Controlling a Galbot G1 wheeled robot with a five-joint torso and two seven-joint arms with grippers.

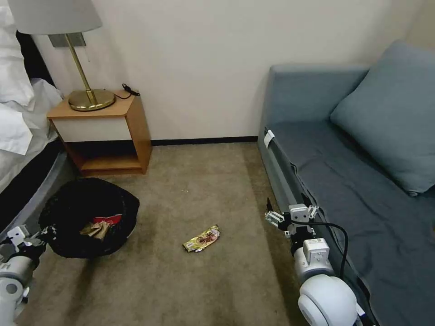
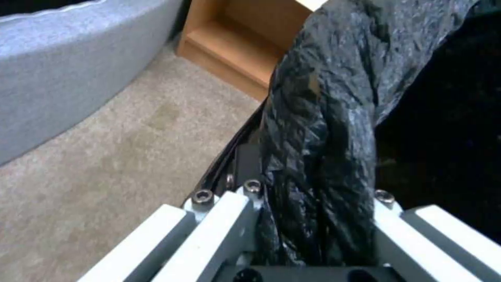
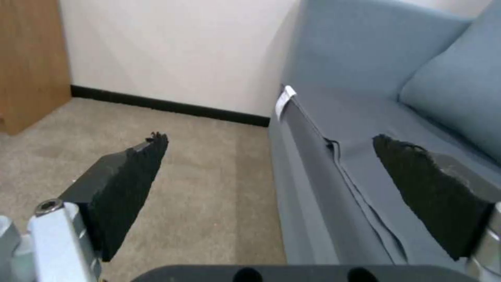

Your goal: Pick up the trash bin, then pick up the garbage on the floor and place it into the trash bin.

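Left tool point(image 2: 313, 219): I have it clenched on the bag-draped rim of the trash bin point(image 1: 88, 217), low at my left; through the wrist camera the crinkly black plastic bunches between the white fingers point(image 2: 219, 231).
Trash bin: round, lined with glossy, wrinkled black film that spills over the rim; it hangs from my left gripper above the carpet point(image 1: 204, 181) just in front of the nightstand point(image 1: 106, 131), beside the bed point(image 1: 20, 136).
Inside the bin: I see a red-and-white carton point(image 1: 108, 219) and crumpled brown paper point(image 1: 95, 230) lying together on the black liner.
Snack wrapper point(image 1: 202, 238): shiny gold-brown foil, flattened and oblong, lying alone on the carpet between the bin and my right arm, well apart from both.
Right tool point(image 1: 291, 219): released, its jaws spread wide with rough black pads point(image 3: 130, 188), hanging empty next to the sofa's front edge.
Surroundings: short-pile beige carpet; an open wooden nightstand carrying a brass lamp point(image 1: 86, 86); a blue-grey fabric sofa point(image 1: 353, 181) with a matching cushion point(image 1: 394, 113) closing off my right side; white bedding on my left.
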